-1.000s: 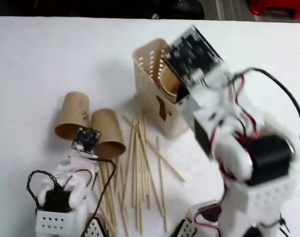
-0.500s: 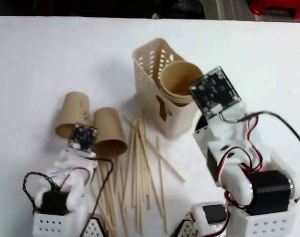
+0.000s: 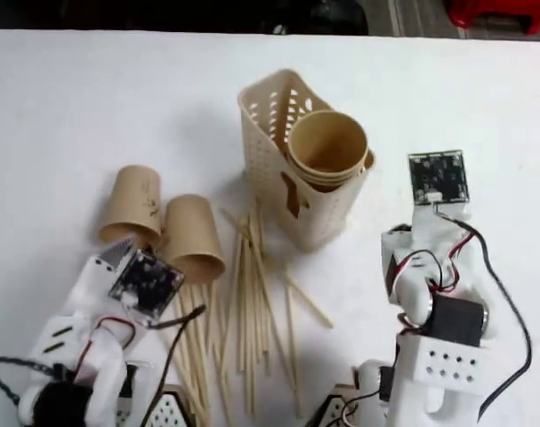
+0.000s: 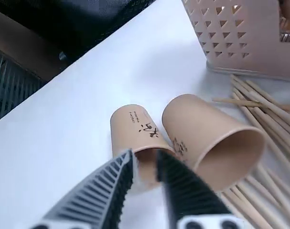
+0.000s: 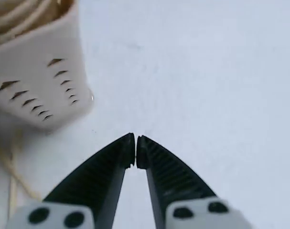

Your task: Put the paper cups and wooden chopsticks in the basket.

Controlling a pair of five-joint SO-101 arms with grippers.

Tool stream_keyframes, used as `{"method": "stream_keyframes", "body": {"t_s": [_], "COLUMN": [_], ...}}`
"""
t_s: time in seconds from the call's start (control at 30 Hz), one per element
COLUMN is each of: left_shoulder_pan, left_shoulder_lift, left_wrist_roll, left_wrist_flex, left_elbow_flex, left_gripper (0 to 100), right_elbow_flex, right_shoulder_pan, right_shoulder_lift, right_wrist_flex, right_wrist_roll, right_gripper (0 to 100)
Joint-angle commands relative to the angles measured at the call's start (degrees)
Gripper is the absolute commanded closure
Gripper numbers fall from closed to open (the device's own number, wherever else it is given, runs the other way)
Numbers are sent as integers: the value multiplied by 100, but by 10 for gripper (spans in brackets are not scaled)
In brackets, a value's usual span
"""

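Near left, left arm (image 3: 92, 338) sits low over the table (image 3: 74, 107), leaning toward the cups. Left gripper (image 4: 144, 160) has jaws a narrow gap apart, holding nothing, tips right at the open mouth of the left cup (image 4: 135, 125); can't tell if they touch the rim. Near right, right arm (image 3: 430, 302) stands folded back. Right gripper (image 5: 135, 148) has jaws closed tip to tip, empty, over bare table just near-right of the basket's (image 5: 35, 86) lower corner, not touching it. Between the arms, wooden chopsticks (image 3: 247, 320) lie loose on the table in a rough fan, mostly running near to far, a few crossing at an angle, far ends close to the basket base; also seen in left wrist view (image 4: 264, 114). Just beyond the left gripper, two paper cups lie on their sides, side by side and touching, mouths toward the near side: left cup (image 3: 132, 205) and right cup (image 3: 194, 236), the right one (image 4: 207, 138) resting on the chopstick ends. Farther, centre, the basket (image 3: 274, 169) stands upright, perforated walls (image 4: 240, 38). Inside its right part a paper cup (image 3: 327, 147) stands mouth up, extra rims below it, looks like a nested stack. No chopsticks seen in the basket.
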Motion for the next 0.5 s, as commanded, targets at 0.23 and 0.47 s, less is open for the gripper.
{"method": "stream_keyframes", "body": {"t_s": [0.23,0.47], "left_shoulder_pan": [-4,-4], "left_shoulder_lift": [2229,3688], "left_wrist_roll": [-738,-993], "left_wrist_flex": [352,-440], "left_elbow_flex": [-879,-958], "left_gripper": [750,719], "right_elbow_flex": [352,554], "right_shoulder_pan": [453,453], "right_shoulder_lift": [-92,-92], "right_wrist_flex": [-752,-998], "right_wrist_roll": [-642,-615], "right_gripper": [978,977]}}
